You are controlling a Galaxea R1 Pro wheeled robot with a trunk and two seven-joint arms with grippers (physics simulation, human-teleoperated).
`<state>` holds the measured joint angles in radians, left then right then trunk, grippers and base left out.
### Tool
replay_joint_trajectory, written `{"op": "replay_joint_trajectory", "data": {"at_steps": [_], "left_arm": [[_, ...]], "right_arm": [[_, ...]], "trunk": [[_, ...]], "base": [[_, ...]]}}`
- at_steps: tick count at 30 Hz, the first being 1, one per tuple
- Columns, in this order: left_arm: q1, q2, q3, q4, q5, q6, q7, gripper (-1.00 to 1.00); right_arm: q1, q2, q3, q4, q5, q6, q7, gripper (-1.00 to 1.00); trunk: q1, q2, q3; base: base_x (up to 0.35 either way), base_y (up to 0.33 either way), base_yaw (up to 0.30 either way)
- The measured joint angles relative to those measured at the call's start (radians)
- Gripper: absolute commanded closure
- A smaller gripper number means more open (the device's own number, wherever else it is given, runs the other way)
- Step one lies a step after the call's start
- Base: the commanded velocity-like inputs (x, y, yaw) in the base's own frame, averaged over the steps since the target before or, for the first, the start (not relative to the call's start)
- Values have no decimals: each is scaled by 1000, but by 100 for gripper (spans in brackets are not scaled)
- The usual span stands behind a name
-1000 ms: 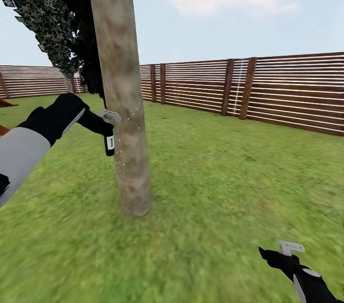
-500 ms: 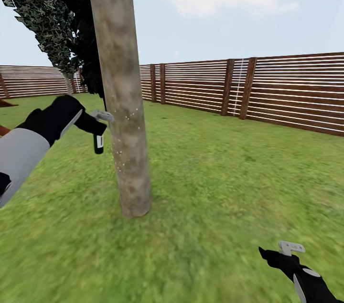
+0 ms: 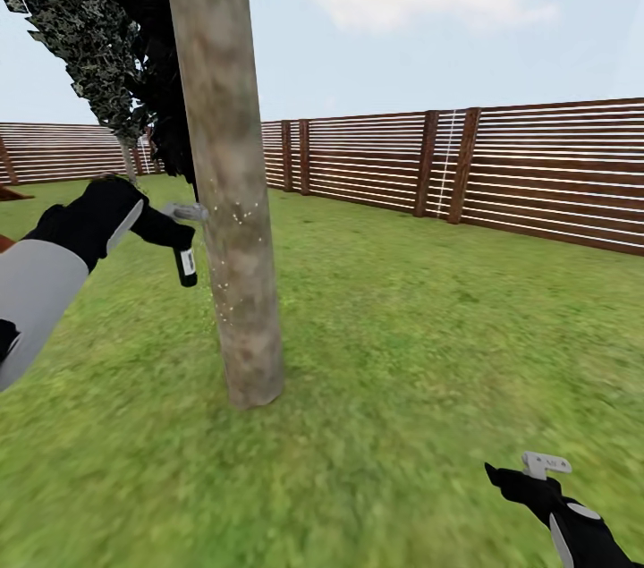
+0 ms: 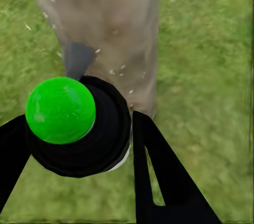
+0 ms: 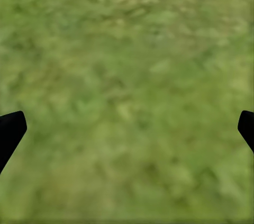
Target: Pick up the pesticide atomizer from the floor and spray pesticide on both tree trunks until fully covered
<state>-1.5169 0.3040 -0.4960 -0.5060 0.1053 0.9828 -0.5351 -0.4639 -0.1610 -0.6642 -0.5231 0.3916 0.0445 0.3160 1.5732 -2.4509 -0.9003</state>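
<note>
At the frame's left, the small black spray bottle [image 3: 185, 262] is held tight by the left gripper [image 3: 170, 233], aimed at the thick beige mottled trunk [image 3: 228, 192]. Spraying seems underway; bare bark should be sprayed next. The right gripper [image 3: 528, 478] is spread wide, empty.

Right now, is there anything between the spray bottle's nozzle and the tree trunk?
In the head view, nothing solid: the pesticide atomizer in the left gripper points its spray head at the tree trunk, with just small pale droplets speckling the bark there.

1. Tree trunk [image 3: 228, 192]: beige-grey, brownish blotches, white specks.
2. Pesticide atomizer [image 3: 183, 257]: black w/ pale label, grey head.
3. Fence [image 3: 501, 170]: brown slats.
4. Grass [image 3: 429, 353]: mottled green.
</note>
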Motion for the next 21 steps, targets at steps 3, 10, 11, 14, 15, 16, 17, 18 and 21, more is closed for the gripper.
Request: {"op": "replay_joint_trajectory", "data": {"at_steps": [3, 10, 11, 14, 15, 16, 17, 18, 21], "left_arm": [[1, -8, 11, 60, 4, 0, 1, 100], [4, -41, 11, 132, 5, -8, 1, 100], [4, -42, 11, 136, 5, -9, 1, 100], [6, -43, 11, 140, 5, -11, 1, 100], [8, -43, 11, 140, 5, -13, 1, 100], [12, -43, 11, 141, 5, -14, 1, 100], [16, -43, 11, 141, 5, -15, 1, 100], [20, -43, 11, 141, 5, -15, 1, 100], [35, -43, 11, 141, 5, -36, 2, 100]], "right_arm": [[0, 0, 0, 0, 0, 0, 0, -100], [0, 0, 0, 0, 0, 0, 0, -100], [0, 0, 0, 0, 0, 0, 0, -100], [0, 0, 0, 0, 0, 0, 0, -100], [0, 0, 0, 0, 0, 0, 0, -100], [-1, 0, 0, 0, 0, 0, 0, -100], [-1, 0, 0, 0, 0, 0, 0, -100], [-1, 0, 0, 0, 0, 0, 0, -100], [0, 0, 0, 0, 0, 0, 0, -100]], "trunk": [[0, 0, 0], [0, 0, 0], [0, 0, 0], [0, 0, 0], [0, 0, 0], [0, 0, 0], [0, 0, 0], [0, 0, 0], [0, 0, 0]], "base": [[0, 0, 0], [0, 0, 0], [0, 0, 0], [0, 0, 0], [0, 0, 0], [0, 0, 0], [0, 0, 0], [0, 0, 0], [0, 0, 0]]}}
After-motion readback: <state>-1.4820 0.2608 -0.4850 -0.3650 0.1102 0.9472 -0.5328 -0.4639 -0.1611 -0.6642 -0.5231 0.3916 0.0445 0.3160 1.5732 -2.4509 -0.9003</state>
